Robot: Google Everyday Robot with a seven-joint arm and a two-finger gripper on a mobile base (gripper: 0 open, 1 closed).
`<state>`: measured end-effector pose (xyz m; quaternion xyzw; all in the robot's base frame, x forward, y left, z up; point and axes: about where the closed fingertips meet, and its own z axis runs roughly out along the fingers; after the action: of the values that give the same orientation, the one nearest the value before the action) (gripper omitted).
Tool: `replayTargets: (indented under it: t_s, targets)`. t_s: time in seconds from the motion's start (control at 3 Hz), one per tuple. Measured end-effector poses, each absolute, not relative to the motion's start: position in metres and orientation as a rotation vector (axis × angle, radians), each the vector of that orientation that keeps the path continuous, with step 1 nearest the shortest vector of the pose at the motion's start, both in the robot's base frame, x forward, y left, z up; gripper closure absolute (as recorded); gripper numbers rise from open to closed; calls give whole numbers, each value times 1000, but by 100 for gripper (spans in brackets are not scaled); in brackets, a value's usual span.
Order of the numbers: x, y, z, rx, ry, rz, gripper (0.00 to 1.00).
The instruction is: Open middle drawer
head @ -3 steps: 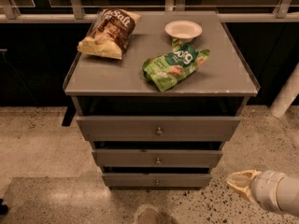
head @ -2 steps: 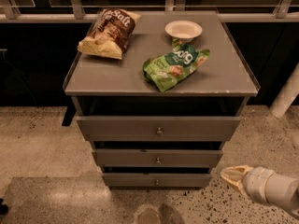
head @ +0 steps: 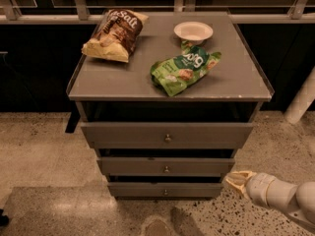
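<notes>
Your tool (head: 237, 180) has come a little more to the left and is now near the lower right corner of the cabinet (head: 123, 82). It is shut. The middle drawer (head: 202, 167), second of three, is not touched.

Low right: hand (head: 237, 181); middle drawer (head: 202, 167) just left of hand; worktop (head: 123, 80) up-left, bearing bowl (head: 193, 32), chip bag (head: 114, 36), snack bag (head: 183, 69).

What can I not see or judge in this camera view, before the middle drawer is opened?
- Inside of the middle drawer: hidden by its own front and by the top drawer above, camera view.
- The arm behind the tool, which hangs low at the right of the cabinet: cut off by the right edge.
- Back and sides of the cabinet: hidden behind its top and drawer fronts.
</notes>
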<state>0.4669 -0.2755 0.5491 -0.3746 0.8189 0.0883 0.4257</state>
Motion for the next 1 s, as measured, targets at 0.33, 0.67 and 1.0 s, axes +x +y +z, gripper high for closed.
replayTargets:
  t_s: [0.33,0.67,1.0]
  targets:
    - [482,-289,531,-849,2047,219,100]
    - [512,-298,507,-778,2019,204,100]
    - [535,-306,495,-731,1996,185,100]
